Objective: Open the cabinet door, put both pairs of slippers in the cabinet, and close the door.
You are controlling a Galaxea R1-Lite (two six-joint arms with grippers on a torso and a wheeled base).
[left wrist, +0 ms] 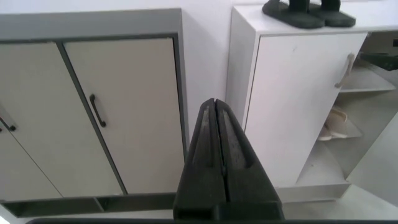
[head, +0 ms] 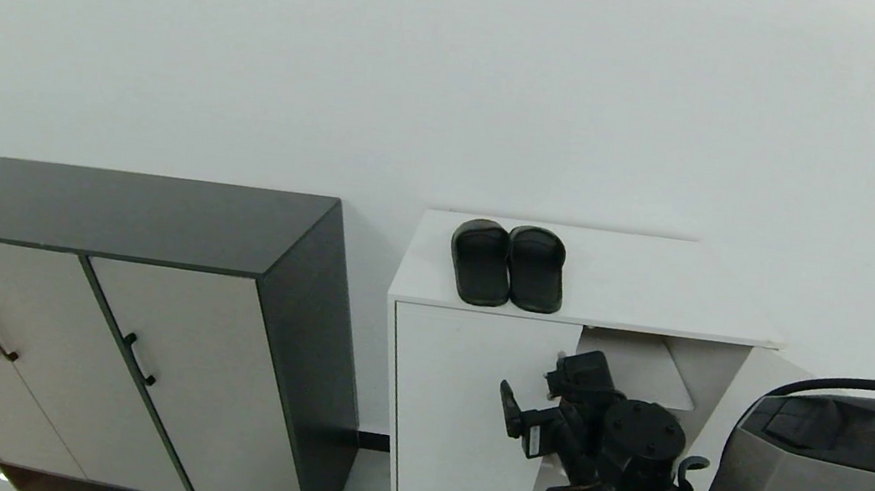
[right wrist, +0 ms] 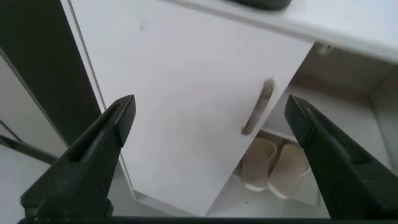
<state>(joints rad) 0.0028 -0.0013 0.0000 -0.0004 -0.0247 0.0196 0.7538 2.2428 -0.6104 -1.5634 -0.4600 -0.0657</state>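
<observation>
Black rubber fingers of my right claw (right wrist: pixel 210 106) stand spread wide with nothing between them, hung just before the closed door (right wrist: pixel 186 81) of the white cabinet (head: pixel 465 418), close to its handle (right wrist: pixel 257 107). My left claw (left wrist: pixel 214 109) is pressed shut on nothing and held well back from the cabinet, which I judge is to leave the right arm room.

Past the handle the right-hand compartment (head: pixel 716 375) lies open. The pale slippers (right wrist: pixel 275 163) sit side by side on a shelf (left wrist: pixel 356 130) inside it, so by my reckoning one pair is home.

Farther off and higher, the black slippers (head: pixel 508 265) rest close together on the cabinet top (head: pixel 651 291), toward its left end and easy to reach from the front. I judge the door handle comes next, and my spread right claw suits closing around it. Off to the left the dark cabinet (head: pixel 112 211) stands shut, no part of this job.
</observation>
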